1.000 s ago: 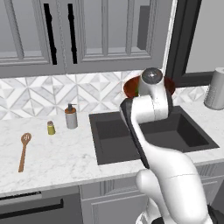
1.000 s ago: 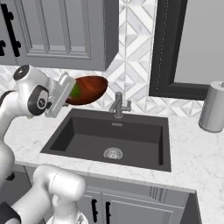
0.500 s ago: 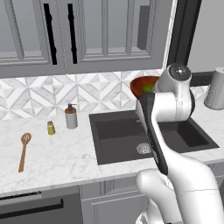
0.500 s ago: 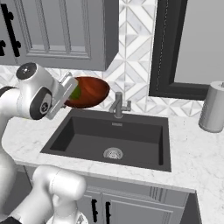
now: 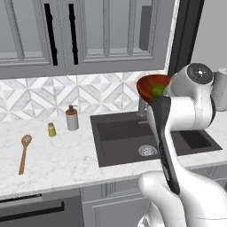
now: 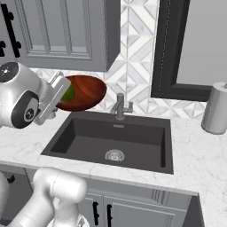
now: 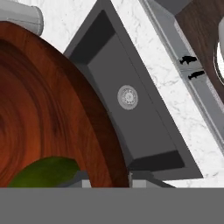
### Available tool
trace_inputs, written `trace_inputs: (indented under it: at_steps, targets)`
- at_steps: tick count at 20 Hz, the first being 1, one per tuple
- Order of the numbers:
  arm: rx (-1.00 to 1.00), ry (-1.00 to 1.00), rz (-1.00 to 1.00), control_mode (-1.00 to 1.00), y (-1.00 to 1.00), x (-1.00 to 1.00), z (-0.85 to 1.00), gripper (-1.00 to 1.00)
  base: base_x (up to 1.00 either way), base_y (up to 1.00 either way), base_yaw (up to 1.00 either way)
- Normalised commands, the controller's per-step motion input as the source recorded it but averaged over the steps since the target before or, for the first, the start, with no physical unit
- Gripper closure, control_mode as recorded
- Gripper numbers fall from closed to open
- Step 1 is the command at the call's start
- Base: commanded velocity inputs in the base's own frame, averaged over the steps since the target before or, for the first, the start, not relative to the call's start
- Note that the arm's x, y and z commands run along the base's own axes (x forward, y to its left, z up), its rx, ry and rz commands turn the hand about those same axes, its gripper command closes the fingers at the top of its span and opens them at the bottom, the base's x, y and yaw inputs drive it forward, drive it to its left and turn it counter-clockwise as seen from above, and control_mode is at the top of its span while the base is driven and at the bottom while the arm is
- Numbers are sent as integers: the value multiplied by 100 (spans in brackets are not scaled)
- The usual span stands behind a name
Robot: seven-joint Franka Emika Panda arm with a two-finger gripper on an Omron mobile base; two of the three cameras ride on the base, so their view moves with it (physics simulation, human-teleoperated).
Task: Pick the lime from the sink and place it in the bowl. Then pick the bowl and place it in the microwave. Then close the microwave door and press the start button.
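Marble bench around sink (image 6: 116, 137) | pincer (image 6: 56, 98) clamped on rim of tilted bowl (image 6: 84, 91), held above sink | lime (image 5: 157, 91) inside bowl | faucet (image 6: 119, 105) behind

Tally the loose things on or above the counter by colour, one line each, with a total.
Reddish-brown: 1, the bowl
Green: 1, the lime
Light wood: 1, the spoon
Grey: 2, the dispenser bottle and canister
Yellow-green: 1, the small shaker
Total: 6
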Motion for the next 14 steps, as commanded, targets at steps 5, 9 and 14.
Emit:
trace_inputs:
  at_steps: [5,9,14]
  targets:
    - [0,-4,12,-100,0,-67,13,100,0,0,0]
    - [0,2,11,-100,0,-14,20,100,0,0,0]
    - [0,0,4,100,0,-10,7,100,-28,-11,2]
